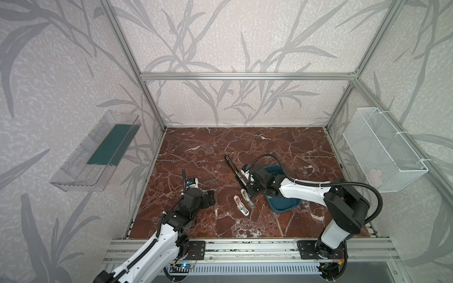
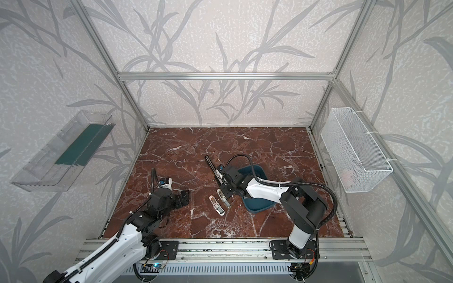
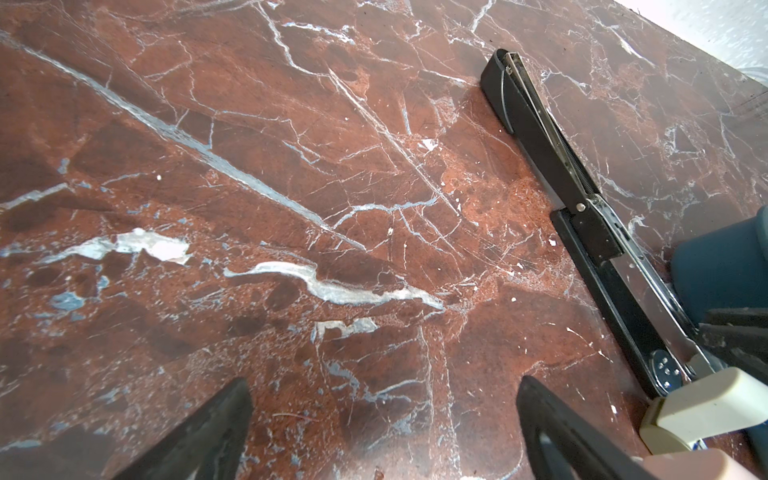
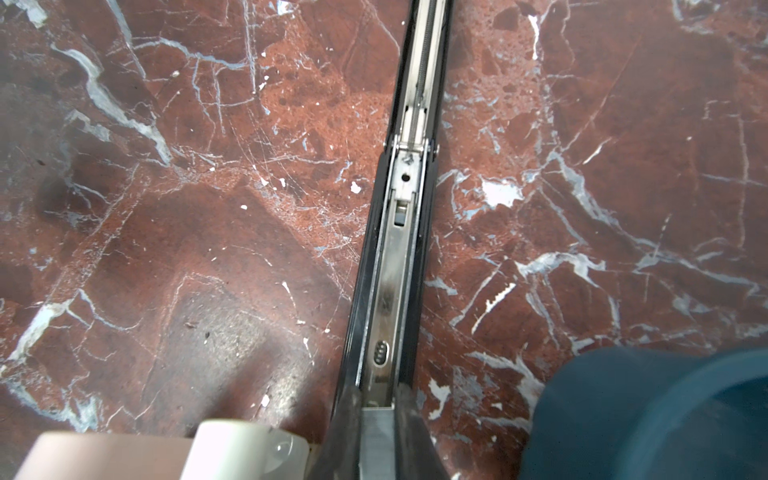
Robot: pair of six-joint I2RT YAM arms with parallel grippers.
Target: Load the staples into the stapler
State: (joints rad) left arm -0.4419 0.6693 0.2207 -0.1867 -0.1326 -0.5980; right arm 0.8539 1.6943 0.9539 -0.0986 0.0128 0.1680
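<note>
The black stapler (image 1: 234, 169) (image 2: 212, 166) lies opened out flat on the marble table, its silver staple channel (image 4: 392, 266) facing up. My right gripper (image 4: 378, 399) (image 1: 248, 192) is shut on a flat grey strip of staples (image 4: 376, 440) and holds it in line with the near end of that channel, just above it. The strip is hidden in both top views. My left gripper (image 3: 384, 395) (image 1: 209, 198) hangs open and empty over bare marble, left of the stapler (image 3: 536, 124).
A dark blue dish (image 1: 291, 205) (image 4: 623, 415) sits under the right arm, beside the stapler. Two small pale plastic objects (image 1: 241, 205) (image 3: 715, 399) lie just in front of the stapler's near end. A wire basket (image 1: 382, 149) and a clear tray (image 1: 95, 152) hang on the side walls.
</note>
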